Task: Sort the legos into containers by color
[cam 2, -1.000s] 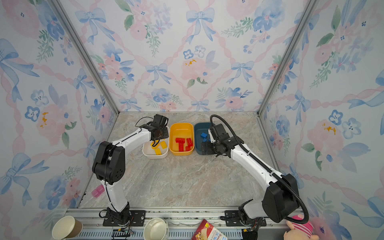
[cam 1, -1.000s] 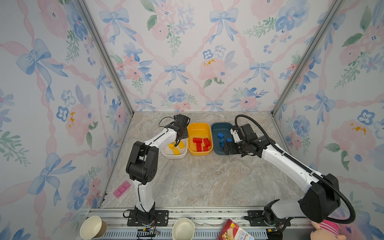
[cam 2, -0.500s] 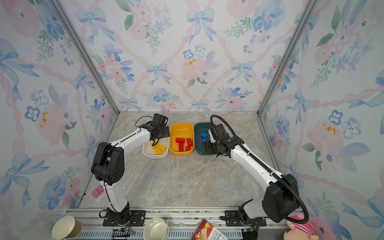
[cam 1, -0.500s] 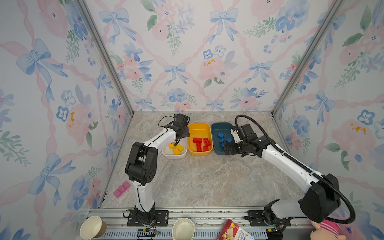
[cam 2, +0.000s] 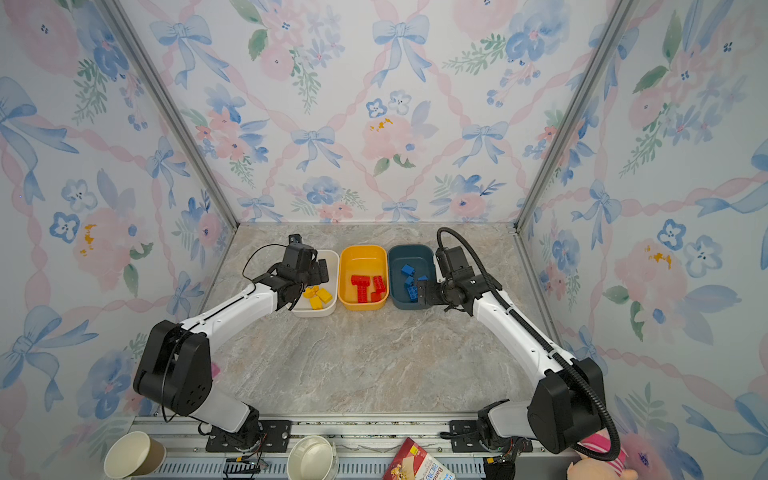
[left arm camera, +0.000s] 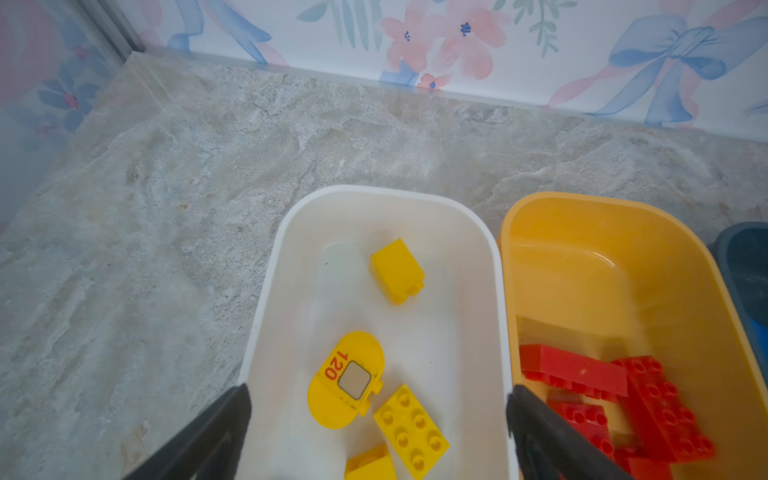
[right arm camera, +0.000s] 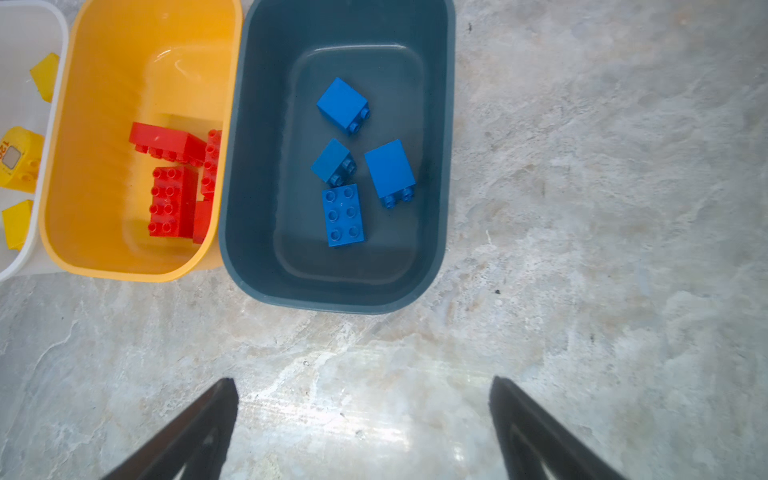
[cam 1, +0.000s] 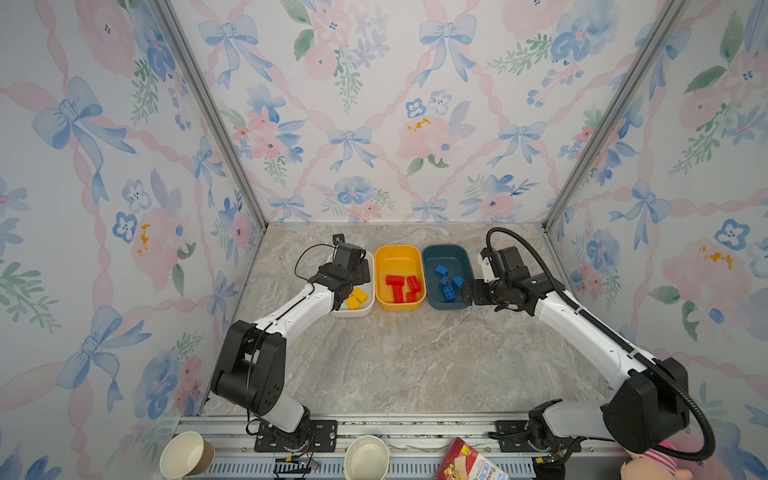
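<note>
The white tub [left arm camera: 266, 291] holds four yellow bricks [left arm camera: 397, 270]. The left gripper [left arm camera: 378, 390] hangs over it, jaws spread wide and empty, where a second ago they stood much narrower. Just beside it, the yellow-orange tub [right arm camera: 91, 124] holds overlapping red bricks [right arm camera: 172, 201], at least three. The teal tub [right arm camera: 436, 166] holds four blue bricks [right arm camera: 343, 216]. The right gripper [right arm camera: 362, 381], also wide and empty, hovers over the table [right arm camera: 582, 249] beside that tub, having shifted a little to the right.
</note>
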Action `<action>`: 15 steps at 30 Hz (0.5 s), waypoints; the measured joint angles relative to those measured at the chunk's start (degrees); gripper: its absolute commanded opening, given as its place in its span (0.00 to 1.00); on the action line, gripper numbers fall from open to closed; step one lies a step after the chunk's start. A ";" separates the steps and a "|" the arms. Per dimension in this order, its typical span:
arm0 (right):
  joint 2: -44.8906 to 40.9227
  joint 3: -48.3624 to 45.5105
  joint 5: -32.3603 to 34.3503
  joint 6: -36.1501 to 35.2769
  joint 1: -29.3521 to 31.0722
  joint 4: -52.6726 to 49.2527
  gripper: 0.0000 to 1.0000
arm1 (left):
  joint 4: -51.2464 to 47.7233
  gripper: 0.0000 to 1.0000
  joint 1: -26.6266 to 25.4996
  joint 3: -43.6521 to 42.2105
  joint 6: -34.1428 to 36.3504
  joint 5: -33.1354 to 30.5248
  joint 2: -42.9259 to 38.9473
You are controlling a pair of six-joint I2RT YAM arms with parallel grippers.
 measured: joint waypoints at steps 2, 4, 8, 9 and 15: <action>-1.20 -1.62 1.11 -1.03 -1.62 1.66 0.97 | 2.49 0.98 0.92 -3.52 0.87 -0.57 -2.49; -2.12 -3.17 2.69 -1.99 -3.13 3.52 0.97 | 4.98 0.98 2.38 -6.88 1.51 -1.18 -4.76; -3.02 -7.23 6.95 -4.00 -6.03 9.25 0.97 | 11.54 0.98 5.46 -14.56 4.07 -2.36 -10.23; -3.04 -8.17 7.63 -4.48 -6.69 10.60 0.97 | 13.49 0.98 5.95 -16.39 4.83 -2.56 -11.50; -3.08 -17.11 10.78 -7.91 -11.26 23.23 0.97 | 24.52 0.98 8.20 -25.90 9.84 -3.32 -16.68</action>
